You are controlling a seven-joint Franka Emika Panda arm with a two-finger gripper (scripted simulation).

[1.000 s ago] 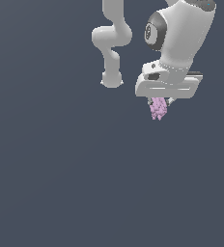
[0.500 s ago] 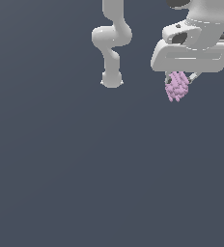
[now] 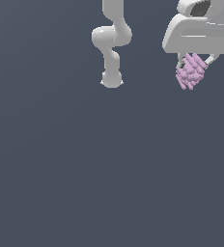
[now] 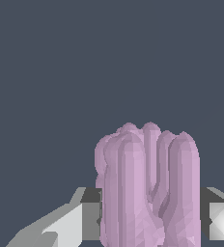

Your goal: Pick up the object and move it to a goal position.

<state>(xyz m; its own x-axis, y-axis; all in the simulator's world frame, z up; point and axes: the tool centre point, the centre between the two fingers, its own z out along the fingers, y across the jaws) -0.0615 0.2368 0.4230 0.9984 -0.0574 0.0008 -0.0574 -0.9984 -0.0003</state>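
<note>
while the object (image 3: pixel 190 71) hangs clamped under the gripper (image 3: pixel 195 61), it now sits further toward the exterior view's right and higher in that view than a second ago.

compared with the two earlier pictures, the pink-lilac cluster and the white hand above it have travelled together, up and to the exterior view's right, and both appear larger; the carry leg looks underway, with no goal marker visible in either view. the arm base (image 3: pixel 111 79) lies well apart from the object, to the exterior view's left. the jaws are closed to the cluster's width, one finger (image 4: pixel 61 224) against each flank in the wrist view, nubs protruding beyond the fingertips. nothing else touches the object; the grey floor (image 3: pixel 85 169) lies apart beneath it.
</note>
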